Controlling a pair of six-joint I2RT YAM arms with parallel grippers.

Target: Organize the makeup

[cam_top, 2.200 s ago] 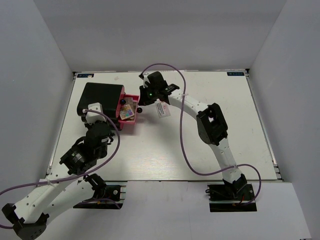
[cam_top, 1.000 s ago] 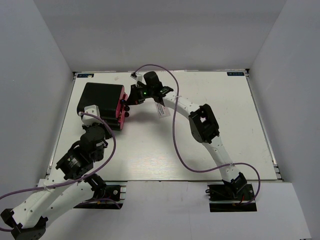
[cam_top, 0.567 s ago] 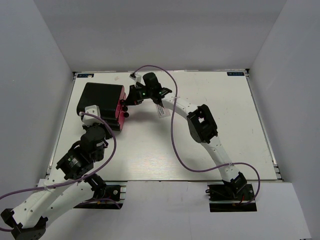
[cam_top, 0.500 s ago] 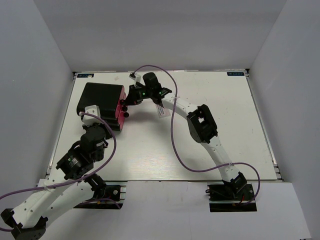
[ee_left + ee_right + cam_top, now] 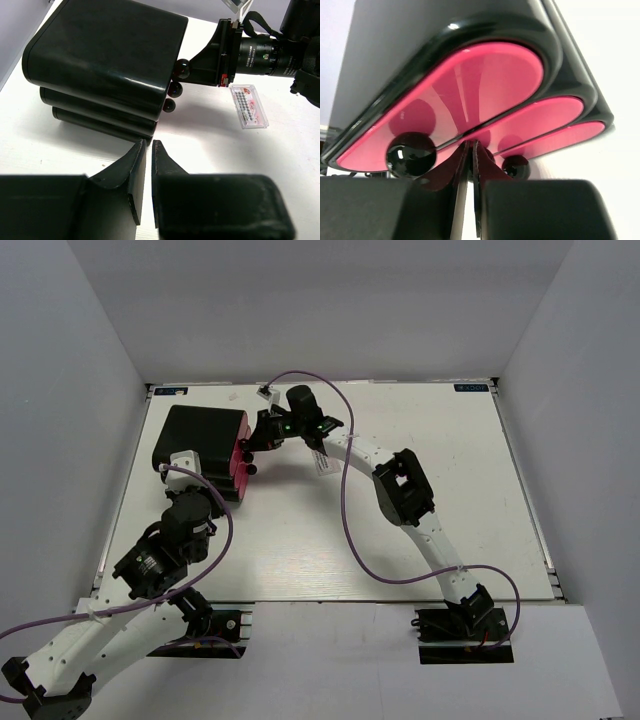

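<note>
At ten o'clock on the counter (image 5: pixel 430 530) sits the black case (image 5: pixel 200 435), drawers shut; its pink fronts (image 5: pixel 485 85), a sliver from above, fill the right wrist view; the right arm (image 5: pixel 400 485) reaches toward eleven o'clock, the right hand (image 5: pixel 470 145) a thin slit apart at the black knobs (image 5: pixel 411 155), pinching nothing visible; the left hand (image 5: pixel 148 146), narrowly parted and empty, faces the case from six o'clock; the white-pink flat packet (image 5: pixel 248 105), plainest in the left wrist view, lies at three o'clock of the case.
</note>
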